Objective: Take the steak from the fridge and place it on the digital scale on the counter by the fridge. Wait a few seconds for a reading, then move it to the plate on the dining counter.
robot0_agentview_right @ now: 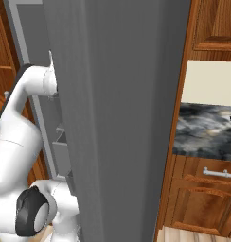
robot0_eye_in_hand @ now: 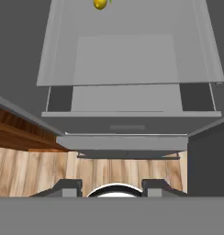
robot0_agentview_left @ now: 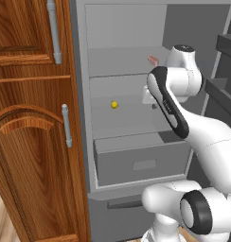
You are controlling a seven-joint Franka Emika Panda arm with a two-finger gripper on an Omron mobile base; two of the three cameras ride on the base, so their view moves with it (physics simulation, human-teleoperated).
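End effector (robot0_eye_in_hand: pixel 112 189): in front of open fridge (robot0_agentview_left: pixel 131 33), nothing between fingers; opening I cannot tell. Steak (robot0_agentview_left: pixel 153 60) at upper shelf's right edge. Reaching; grasp next.

Fridge (robot0_agentview_left: pixel 136 33) tall, grey, standing open; plain grey shelves inside, wide grey drawer (robot0_agentview_left: pixel 143 163) at the bottom, pulled partly out. Steak (robot0_agentview_left: pixel 153 60), small pinkish-red slab, lies flat on an upper shelf toward the right, partly hidden.
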